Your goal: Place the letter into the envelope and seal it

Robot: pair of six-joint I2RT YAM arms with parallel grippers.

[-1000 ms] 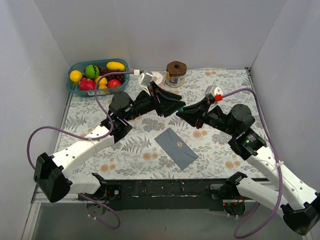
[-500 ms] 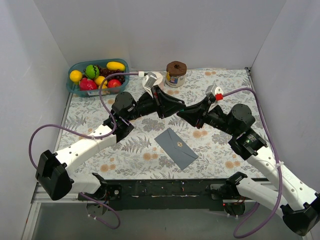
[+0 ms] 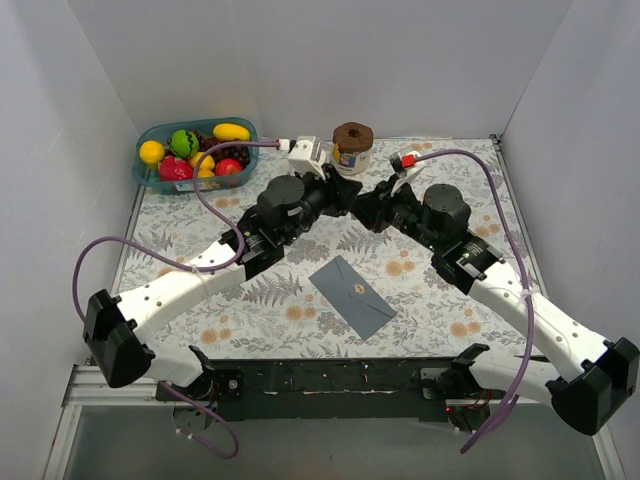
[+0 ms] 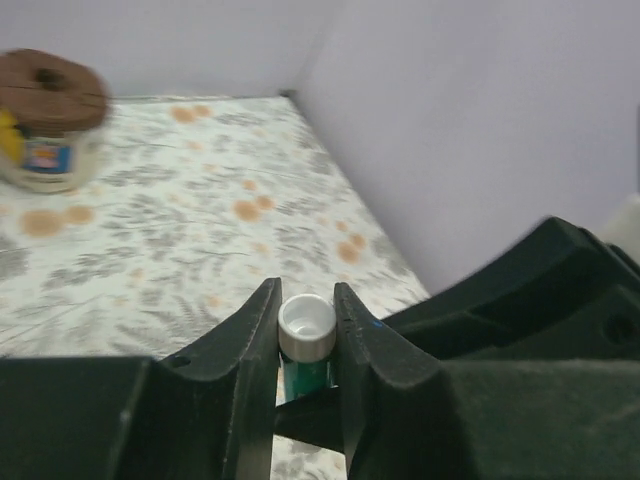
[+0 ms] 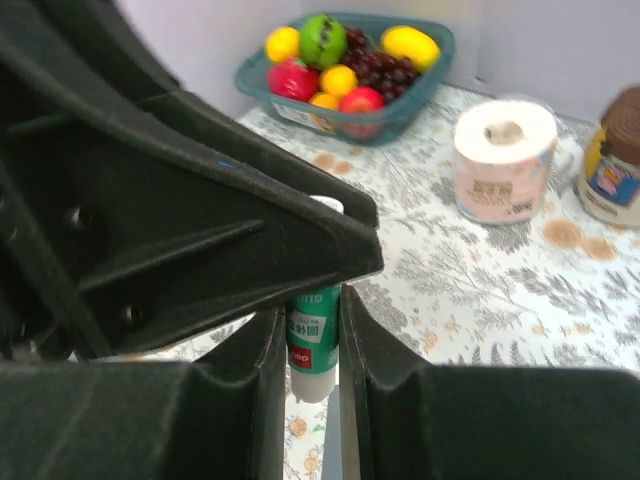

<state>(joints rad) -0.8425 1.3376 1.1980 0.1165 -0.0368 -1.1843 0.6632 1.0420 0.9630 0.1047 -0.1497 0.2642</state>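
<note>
L gripper (image 4: 306, 316) & R gripper (image 5: 313, 350) meet just behind envelope (image 3: 352, 296), both pinched tight on one white-capped glue stick (image 5: 314, 330).

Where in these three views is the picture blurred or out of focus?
Top external: sharp, evenly lit throughout. Left wrist: the glue stick is fairly sharp, the brown-lidded jar behind it is soft, the right edge smeared. Right wrist: the fruit basket and paper roll are clear.

The envelope (image 3: 352, 295) lies on the table (image 3: 440, 310) near the front, basket (image 3: 160, 184) back left, jar (image 3: 351, 148) back centre.
</note>
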